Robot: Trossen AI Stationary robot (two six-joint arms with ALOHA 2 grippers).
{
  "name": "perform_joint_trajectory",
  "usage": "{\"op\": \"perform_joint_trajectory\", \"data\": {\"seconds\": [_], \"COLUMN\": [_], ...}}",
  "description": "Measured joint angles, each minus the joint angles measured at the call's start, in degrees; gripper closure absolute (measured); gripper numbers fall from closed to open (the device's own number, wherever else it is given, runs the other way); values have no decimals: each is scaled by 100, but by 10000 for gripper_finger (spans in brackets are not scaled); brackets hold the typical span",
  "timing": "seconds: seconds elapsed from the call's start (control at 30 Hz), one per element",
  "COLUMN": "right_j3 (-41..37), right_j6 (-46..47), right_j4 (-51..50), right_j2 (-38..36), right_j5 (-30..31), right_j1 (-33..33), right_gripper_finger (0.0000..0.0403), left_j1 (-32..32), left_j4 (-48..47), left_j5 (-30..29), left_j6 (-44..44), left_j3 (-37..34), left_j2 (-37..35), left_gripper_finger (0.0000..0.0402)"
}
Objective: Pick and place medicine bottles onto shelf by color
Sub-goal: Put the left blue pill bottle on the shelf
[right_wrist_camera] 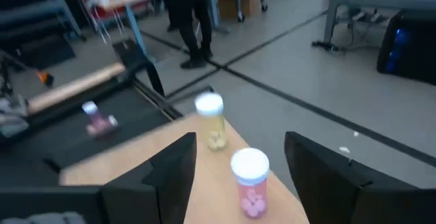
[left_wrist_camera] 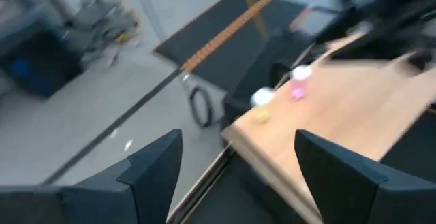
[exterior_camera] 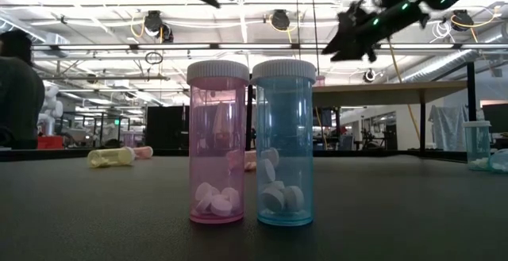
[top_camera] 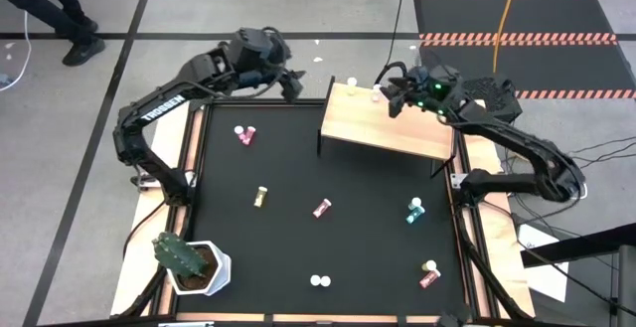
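Note:
On the wooden shelf point(top_camera: 388, 123), near its far left corner, a yellow bottle point(right_wrist_camera: 211, 122) and a pink bottle point(right_wrist_camera: 250, 183) stand upright. My right gripper point(right_wrist_camera: 238, 173) hovers open over that corner; its fingers are short of the pink bottle, not touching it. My left gripper point(top_camera: 290, 81) is open in the air just left of the shelf, facing both bottles point(left_wrist_camera: 298, 81). On the black tabletop lie a pink bottle point(top_camera: 243, 134), a yellow one point(top_camera: 261, 196), a red one point(top_camera: 322, 208), a teal one point(top_camera: 414, 210) and another pink one point(top_camera: 428, 274).
A pink bottle point(exterior_camera: 217, 142) and a teal bottle point(exterior_camera: 284, 142) stand upright side by side at the table's near edge. The cactus in a white pot point(top_camera: 189, 262) sits at the near left corner. A person point(top_camera: 60, 9) stands beyond the table's far left.

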Motion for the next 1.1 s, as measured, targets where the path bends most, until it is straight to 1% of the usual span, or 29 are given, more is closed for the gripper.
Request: {"op": "perform_joint_trajectory", "data": {"seconds": [0.07, 0.2, 0.3, 0.4, 0.47, 0.57, 0.63, 0.77, 0.87, 0.93, 1.03, 1.1], "right_j3": [0, 4, 4, 4, 4, 4, 4, 4, 4, 4, 2, 2], "right_j6": [224, 508, 530, 749, 944, 1301, 1536, 1981, 2309, 2487, 2665, 2768], "right_j4": [-421, -1584, -2262, -2525, -2676, -2797, -2960, -3480, -3887, -4071, -4023, -3849], "right_j2": [-420, -1122, -1465, -1794, -2014, -2314, -2456, -2539, -2441, -2322, -2072, -1854], "right_j5": [105, 139, 117, 201, 321, 560, 732, 1035, 1313, 1563, 2010, 2333], "right_j1": [3, 222, 652, 1181, 1574, 2216, 2690, 3705, 4511, 5073, 5892, 6341], "right_gripper_finger": [184, 190, 194, 199, 203, 210, 216, 227, 231, 231, 232, 232], "left_j1": [80, 296, 376, 358, 213, -184, -523, -1271, -1812, -2166, -2652, -2943], "left_j4": [-343, -1040, -1205, -1194, -1110, -824, -750, -320, -140, -52, 81, 379], "left_j5": [-167, -209, -215, -208, -140, 18, 67, -85, -188, -367, -656, -683], "left_j6": [-303, -870, -1127, -1463, -1749, -2251, -2529, -3200, -3675, -3985, -4372, -4619], "left_j3": [-2, -2, -101, -362, -601, -997, -1140, -1410, -1624, -1727, -2043, -2316], "left_j2": [-145, -359, -363, -344, -350, -346, -336, -324, -287, -308, -311, -294], "left_gripper_finger": [117, 117, 117, 117, 117, 117, 117, 117, 117, 117, 117, 117]}}
